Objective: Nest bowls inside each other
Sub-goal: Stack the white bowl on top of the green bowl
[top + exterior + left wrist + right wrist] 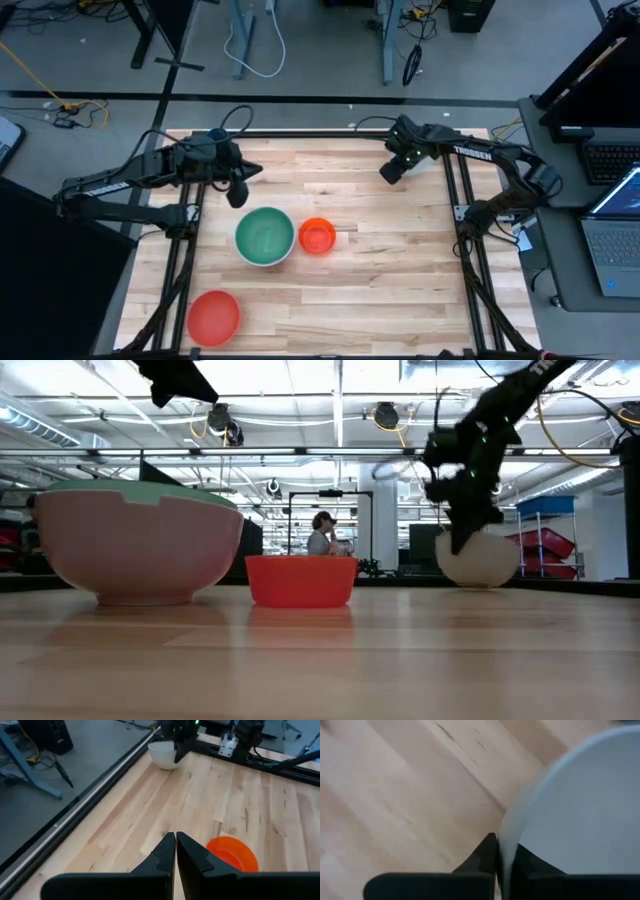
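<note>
A green bowl (265, 232) sits inside a larger white bowl (140, 550) at the table's middle. A small orange-red bowl (317, 236) stands right beside them. A red bowl (213, 317) stands near the front left. At the far right, my right gripper (390, 172) is shut on a smaller white bowl (164, 755), which the arm hides in the high view. My left gripper (240, 193) hangs shut and empty above the table, behind the green bowl. My right gripper pinches the smaller white bowl's rim (512, 827), with one finger (530, 862) inside the bowl and the other (482, 857) outside its wall. The fingers come steeply from above. The bowl (482, 563) hangs low below them; I cannot tell whether its base is clear of the table.
Black frame rails (455, 215) run along the table's left, right and far sides. Bare wood lies between the orange-red bowl and the right rail. A person (322, 532) stands in the room far behind the table.
</note>
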Robot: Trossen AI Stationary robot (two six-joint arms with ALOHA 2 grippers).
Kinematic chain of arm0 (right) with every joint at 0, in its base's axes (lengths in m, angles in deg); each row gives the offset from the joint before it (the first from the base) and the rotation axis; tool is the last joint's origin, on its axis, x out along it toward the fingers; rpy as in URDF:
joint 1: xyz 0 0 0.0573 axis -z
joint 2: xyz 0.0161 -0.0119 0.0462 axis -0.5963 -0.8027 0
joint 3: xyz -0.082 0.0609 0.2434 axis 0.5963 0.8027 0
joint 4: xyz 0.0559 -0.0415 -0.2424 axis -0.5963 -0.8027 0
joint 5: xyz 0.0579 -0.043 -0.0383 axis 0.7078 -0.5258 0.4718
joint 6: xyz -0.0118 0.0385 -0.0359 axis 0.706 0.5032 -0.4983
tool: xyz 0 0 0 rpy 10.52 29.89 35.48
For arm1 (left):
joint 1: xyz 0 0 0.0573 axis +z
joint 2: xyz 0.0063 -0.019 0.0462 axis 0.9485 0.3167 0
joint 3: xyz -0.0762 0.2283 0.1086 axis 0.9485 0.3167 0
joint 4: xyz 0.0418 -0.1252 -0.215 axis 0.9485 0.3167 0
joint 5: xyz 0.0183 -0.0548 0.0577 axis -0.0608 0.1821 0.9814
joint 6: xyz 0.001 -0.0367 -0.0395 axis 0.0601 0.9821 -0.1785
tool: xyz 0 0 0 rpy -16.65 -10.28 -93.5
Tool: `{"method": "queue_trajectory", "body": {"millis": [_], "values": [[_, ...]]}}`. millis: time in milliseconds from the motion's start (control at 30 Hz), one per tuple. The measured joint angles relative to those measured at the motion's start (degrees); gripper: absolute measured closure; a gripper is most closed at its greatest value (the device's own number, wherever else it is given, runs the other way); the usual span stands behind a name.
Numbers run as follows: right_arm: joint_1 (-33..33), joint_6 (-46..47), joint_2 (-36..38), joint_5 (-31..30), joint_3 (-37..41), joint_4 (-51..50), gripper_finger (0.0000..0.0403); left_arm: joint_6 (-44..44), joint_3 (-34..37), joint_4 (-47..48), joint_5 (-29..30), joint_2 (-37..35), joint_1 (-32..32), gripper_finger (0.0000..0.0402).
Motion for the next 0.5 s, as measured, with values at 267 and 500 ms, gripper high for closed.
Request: {"method": "queue_trajectory", "body": {"millis": [267,500], "values": [[-9.9,1.3,0.3,-0.5,-13.4,1.7,0.0402,0.9,0.0,6.6,-0.2,-1.5,0.0,0.0401],[-17.3,2.9,0.3,-0.2,-21.8,3.0,0.0402,1.0,0.0,7.6,0.2,-4.0,0.0,0.0401]]}}
